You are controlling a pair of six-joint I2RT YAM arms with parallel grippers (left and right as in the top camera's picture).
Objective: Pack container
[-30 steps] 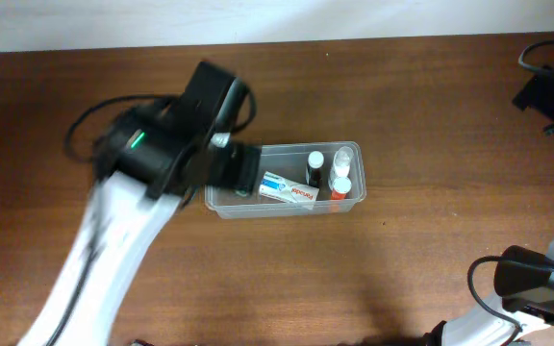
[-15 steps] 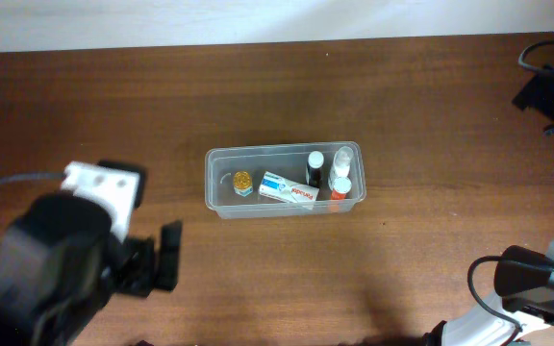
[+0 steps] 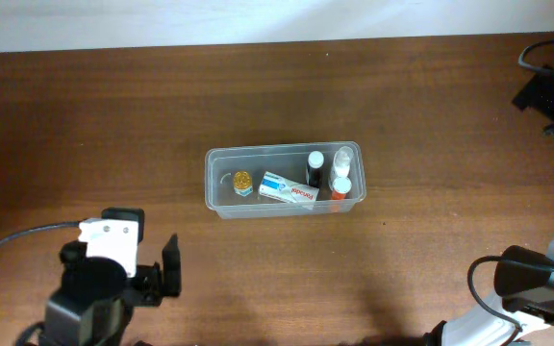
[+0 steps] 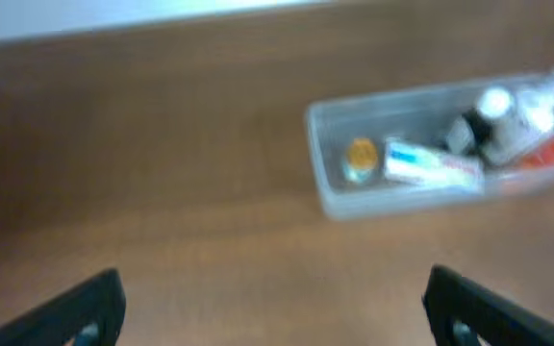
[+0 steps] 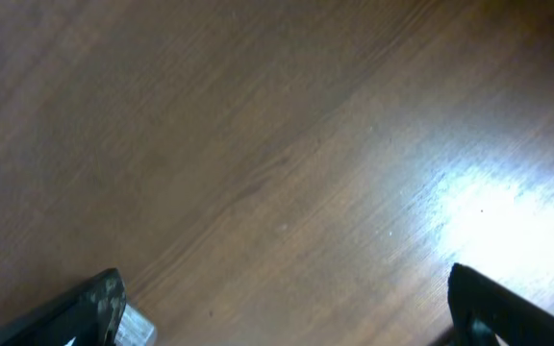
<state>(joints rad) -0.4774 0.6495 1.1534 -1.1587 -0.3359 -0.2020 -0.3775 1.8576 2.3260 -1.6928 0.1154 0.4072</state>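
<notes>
Container [image 3: 221, 197]: sat on the counter [image 3: 402, 115], held bottles [image 3: 340, 173] and a box [image 3: 288, 188].
Left fingers [image 4: 89, 309]: were wide, empty.
Right fingers [image 5: 94, 306]: were wide, empty.

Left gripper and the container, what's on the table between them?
Nothing. Only bare table lies between the left gripper and the container, seen in the left wrist view.

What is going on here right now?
Nothing is being held. The container sits on the table with a gold-capped jar, a white box and small bottles inside. The left gripper is open and empty, well away from it; the right gripper is open too, over wood.
</notes>
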